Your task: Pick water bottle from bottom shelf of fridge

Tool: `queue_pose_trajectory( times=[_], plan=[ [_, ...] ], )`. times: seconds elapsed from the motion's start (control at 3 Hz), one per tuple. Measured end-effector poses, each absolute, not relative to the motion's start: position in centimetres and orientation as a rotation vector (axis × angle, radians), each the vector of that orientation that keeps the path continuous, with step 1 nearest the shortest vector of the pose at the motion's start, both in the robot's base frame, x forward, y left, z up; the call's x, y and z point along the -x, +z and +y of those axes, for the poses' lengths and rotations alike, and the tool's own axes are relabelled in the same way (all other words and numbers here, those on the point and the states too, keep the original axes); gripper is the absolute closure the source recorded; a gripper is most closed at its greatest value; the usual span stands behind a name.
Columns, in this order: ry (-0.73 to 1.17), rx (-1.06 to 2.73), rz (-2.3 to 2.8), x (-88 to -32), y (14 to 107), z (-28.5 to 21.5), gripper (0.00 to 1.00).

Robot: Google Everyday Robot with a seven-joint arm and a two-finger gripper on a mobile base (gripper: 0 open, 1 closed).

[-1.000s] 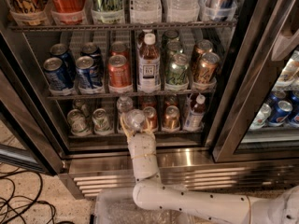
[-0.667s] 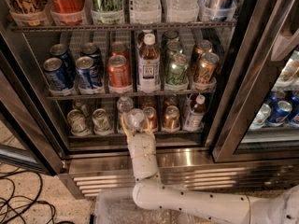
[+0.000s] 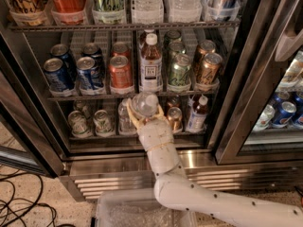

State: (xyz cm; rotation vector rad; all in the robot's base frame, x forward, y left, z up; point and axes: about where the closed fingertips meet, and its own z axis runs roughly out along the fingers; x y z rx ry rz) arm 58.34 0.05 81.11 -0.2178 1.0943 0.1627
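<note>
Clear ribbed plastic, white cap: the water bottle (image 3: 143, 105) sits in the gripper (image 3: 145, 113), lower centre of frame, in front of the bottom shelf (image 3: 94, 137) of the fridge (image 3: 236, 103). Yellowish fingers (image 3: 133, 120) flank it left and right and look closed onto the body, so I read this as a grasp, not a hover. Bottle is tilted, cap towards the camera. Its top overlaps the front edge of the middle rack (image 3: 85, 97) in the picture; can't tell whether they actually touch.

Judgement: grasp made, bottle out of its lane and being lifted. Bottle is out in front of the shelves.

Risks from here:
- Cap or shoulder catches the middle rack edge if the lift stays close to the shelves. Bring it straight back first.
- Thin ribbed wall and a tilted bottle: a light squeeze lets it pivot or slide out between the fingers, a hard one buckles it. Can't see how deep the fingers reach.
- Copper can (image 3: 174, 118) sits just beside the gripper on the right, with a small tea bottle (image 3: 196, 113) further right. Sideways drift of the wrist (image 3: 154, 136) tips either one.
- Second clear bottle (image 3: 124, 119) stands just left, near the left finger. It didn't get dragged forward with the pull.
- Right door frame (image 3: 255, 70) is well apart, low concern unless the arm (image 3: 203, 202) swings wide.
</note>
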Motion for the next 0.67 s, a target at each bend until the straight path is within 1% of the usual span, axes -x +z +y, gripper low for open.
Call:
queue_pose_trajectory(
  times=[0.33, 0.67],
  plan=[
    [0.197, 0.302, 1.026, -55.1, 88.4, -1.3, 1.00],
    [0.182, 0.393, 0.963, -52.3, 95.1, -3.7, 1.00]
  ],
)
